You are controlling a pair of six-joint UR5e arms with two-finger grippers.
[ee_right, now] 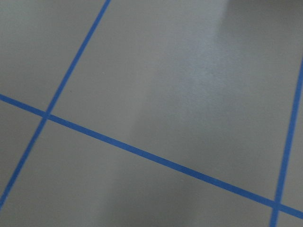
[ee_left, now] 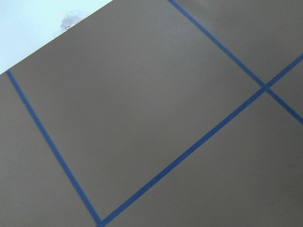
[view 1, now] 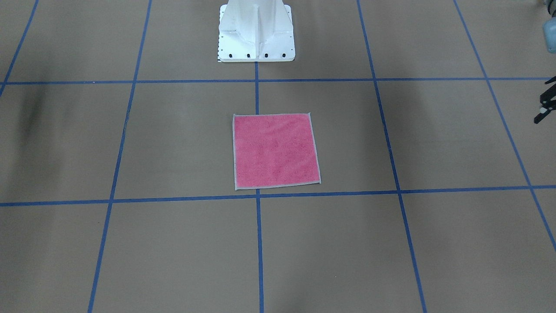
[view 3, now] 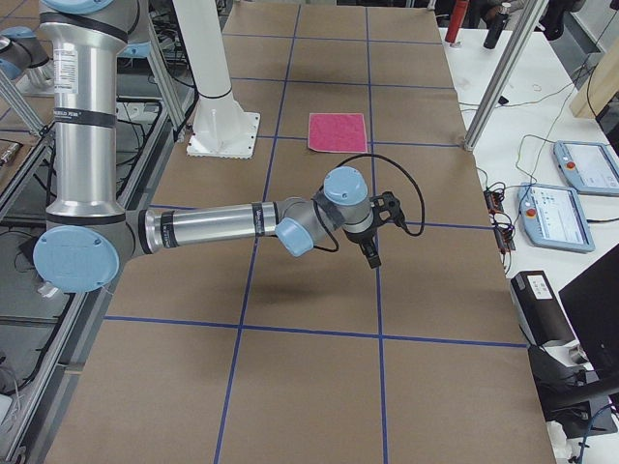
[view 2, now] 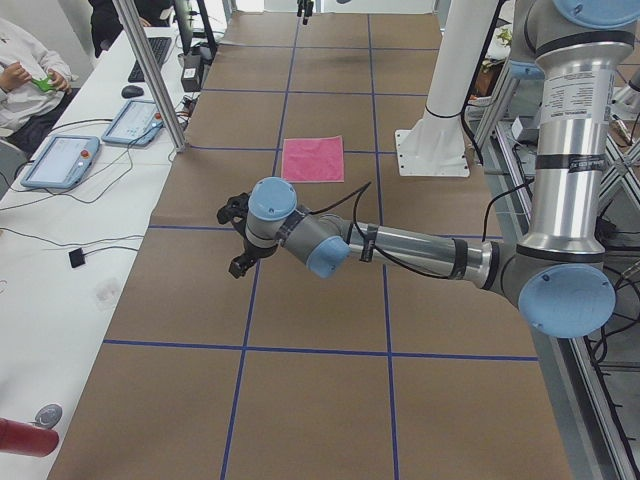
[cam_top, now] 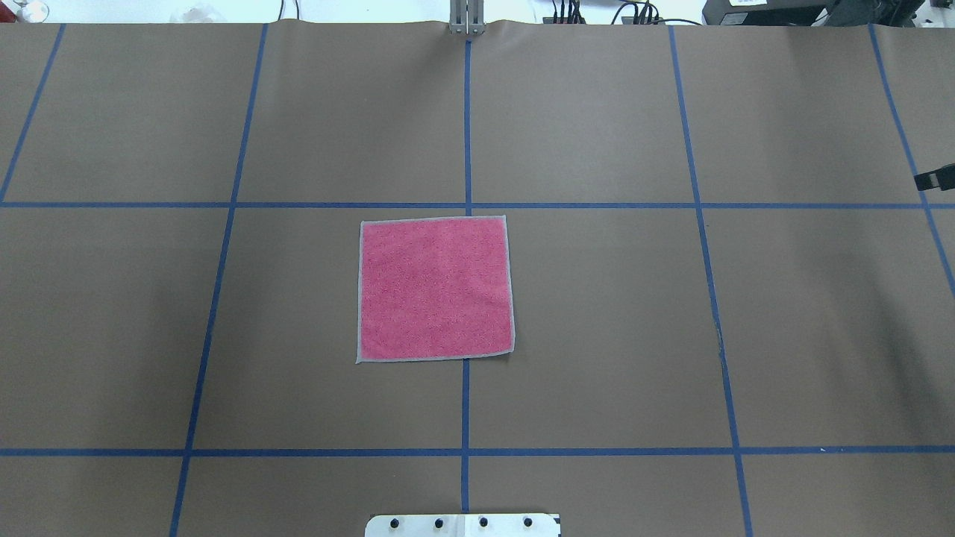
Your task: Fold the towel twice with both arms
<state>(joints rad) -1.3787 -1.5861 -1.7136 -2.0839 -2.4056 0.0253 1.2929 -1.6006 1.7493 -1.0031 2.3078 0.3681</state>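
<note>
Brown paper crossed by blue tape lines covers the bench, with a white pedestal base bolted at the robot's edge. The small square terry towel, pink face up inside a light grey stitched border, lies flat and unfolded near the middle of the bench. It sits in front of the pedestal, a little to the robot's left of the centre line. No fold has been made, so I judge the task to be at its very start.

Both silver-grey tubular arms reach out low over opposite ends of the bench, well apart from the towel, probably so it lies in open view. The left arm carries a black two-finger end effector, whose fingers look spread with nothing between them. Only a black tip of the right arm's end effector shows at the overhead view's edge, but its fingers are open. Both wrist cameras see only bare paper and tape, save for a white surface past the paper's edge in the left one.
</note>
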